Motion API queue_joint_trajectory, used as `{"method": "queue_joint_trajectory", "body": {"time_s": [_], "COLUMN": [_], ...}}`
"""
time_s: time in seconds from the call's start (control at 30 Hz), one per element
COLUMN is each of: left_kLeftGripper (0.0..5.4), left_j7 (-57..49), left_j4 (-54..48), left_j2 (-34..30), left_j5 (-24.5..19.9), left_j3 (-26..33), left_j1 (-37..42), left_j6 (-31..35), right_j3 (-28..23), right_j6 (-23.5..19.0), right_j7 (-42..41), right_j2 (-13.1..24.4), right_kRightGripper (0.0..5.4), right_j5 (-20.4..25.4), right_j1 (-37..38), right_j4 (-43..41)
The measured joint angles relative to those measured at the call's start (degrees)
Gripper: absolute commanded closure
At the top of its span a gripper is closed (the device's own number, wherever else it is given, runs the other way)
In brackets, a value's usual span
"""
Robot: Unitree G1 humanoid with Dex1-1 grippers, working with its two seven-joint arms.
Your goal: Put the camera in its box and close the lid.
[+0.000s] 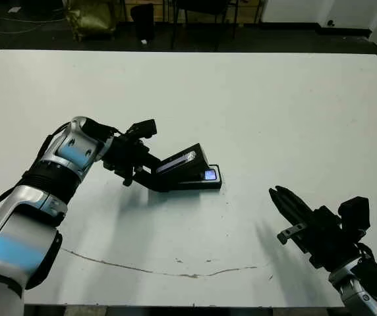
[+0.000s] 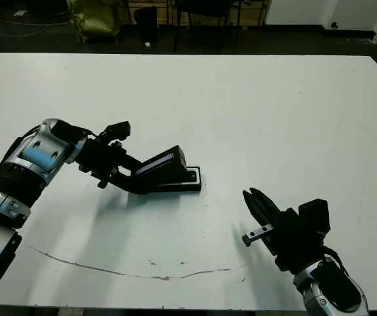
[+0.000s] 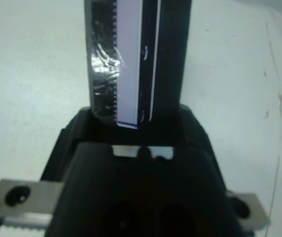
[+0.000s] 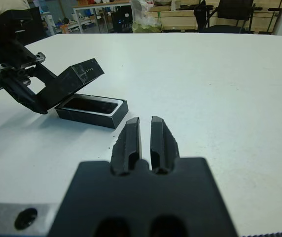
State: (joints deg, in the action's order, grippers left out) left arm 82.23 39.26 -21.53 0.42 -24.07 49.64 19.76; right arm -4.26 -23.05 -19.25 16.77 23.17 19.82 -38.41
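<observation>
The box (image 1: 175, 185) lies flat in the middle of the table. The camera (image 1: 209, 175) lies inside it, its bluish patch showing at the box's right end. My left gripper (image 1: 150, 172) is shut on the lid (image 1: 178, 161). It holds the lid tilted over the box's left part, with the low end at the gripper and the right end raised. The left wrist view shows the lid's pale stripe (image 3: 128, 59) running up between the fingers. My right gripper (image 1: 279, 193) hovers to the right of the box and nearer the front, shut and holding nothing.
A thin dark scratch (image 1: 175, 271) runs along the table (image 1: 254, 99) near its front edge. Beyond the far edge are dark floor, chair legs (image 1: 175, 26) and a yellowish bag (image 1: 91, 16).
</observation>
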Motion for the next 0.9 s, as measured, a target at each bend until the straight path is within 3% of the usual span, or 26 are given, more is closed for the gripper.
{"method": "queue_joint_trajectory", "body": {"time_s": [0.9], "left_kLeftGripper": [3.17], "left_j7": [-0.1], "left_j4": [-0.7], "left_j2": [2.0], "left_j5": [3.6], "left_j3": [-2.3], "left_j1": [3.3], "left_j6": [0.9], "right_j3": [0.6], "right_j6": [0.2], "right_j7": [0.2], "right_j2": [-0.4], "right_kRightGripper": [5.4], "right_j5": [0.1], "right_j1": [0.1], "right_j4": [0.3]}}
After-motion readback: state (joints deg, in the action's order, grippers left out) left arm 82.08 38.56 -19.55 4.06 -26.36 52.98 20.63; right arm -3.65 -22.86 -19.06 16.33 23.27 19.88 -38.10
